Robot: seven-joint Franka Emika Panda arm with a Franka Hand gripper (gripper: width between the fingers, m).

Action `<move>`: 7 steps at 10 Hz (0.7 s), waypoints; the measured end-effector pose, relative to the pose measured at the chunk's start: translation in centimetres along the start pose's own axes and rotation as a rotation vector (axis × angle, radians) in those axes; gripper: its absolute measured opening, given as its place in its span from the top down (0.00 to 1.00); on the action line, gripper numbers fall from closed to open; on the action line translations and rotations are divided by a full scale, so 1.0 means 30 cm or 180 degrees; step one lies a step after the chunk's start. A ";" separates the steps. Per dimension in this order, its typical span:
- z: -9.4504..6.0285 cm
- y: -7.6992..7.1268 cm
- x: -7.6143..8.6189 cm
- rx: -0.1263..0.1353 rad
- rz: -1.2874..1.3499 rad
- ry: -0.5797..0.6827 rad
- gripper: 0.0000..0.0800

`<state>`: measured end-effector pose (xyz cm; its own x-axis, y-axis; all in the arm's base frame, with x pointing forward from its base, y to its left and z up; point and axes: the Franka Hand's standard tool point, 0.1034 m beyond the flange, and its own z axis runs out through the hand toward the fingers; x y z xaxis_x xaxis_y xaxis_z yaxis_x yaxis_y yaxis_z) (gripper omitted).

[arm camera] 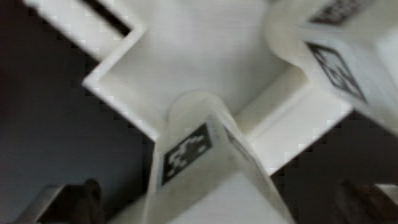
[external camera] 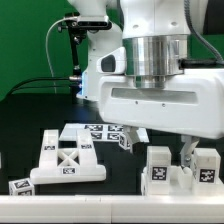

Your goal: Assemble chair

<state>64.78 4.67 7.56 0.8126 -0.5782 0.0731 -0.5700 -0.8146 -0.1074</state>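
The chair lies in loose chunky white pieces with black-and-white tags. In the exterior view a cross-braced panel (external camera: 70, 160) lies at the left, a tagged slab (external camera: 110, 132) behind it, and a small tagged block (external camera: 20, 186) at the front left. Two upright tagged pieces (external camera: 160, 170) (external camera: 205, 166) stand at the right. My gripper (external camera: 186, 152) reaches down over the left one. In the blurred wrist view the gripper (arm camera: 217, 206) is open, its dark fingers (arm camera: 71, 200) wide apart on either side of a white tagged piece (arm camera: 196, 150), with gaps on both sides.
The white arm and hand (external camera: 150, 60) fill the exterior view's upper right and hide the table behind. A black stand with cables (external camera: 75, 60) rises at the back. A pale strip (external camera: 100, 212) runs along the front edge.
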 end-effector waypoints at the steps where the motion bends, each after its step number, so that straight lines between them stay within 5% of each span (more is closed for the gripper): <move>1: 0.004 0.003 0.003 0.0001 -0.0390 0.0012 0.19; 2: 0.005 0.001 0.001 0.0022 -0.0073 0.0001 0.19; 4: 0.005 0.003 0.002 0.0018 -0.0117 0.0002 0.53; 7: 0.005 0.003 0.003 0.0018 0.0922 0.0005 0.65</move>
<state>64.82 4.57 7.40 0.6159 -0.7868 0.0400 -0.7776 -0.6153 -0.1293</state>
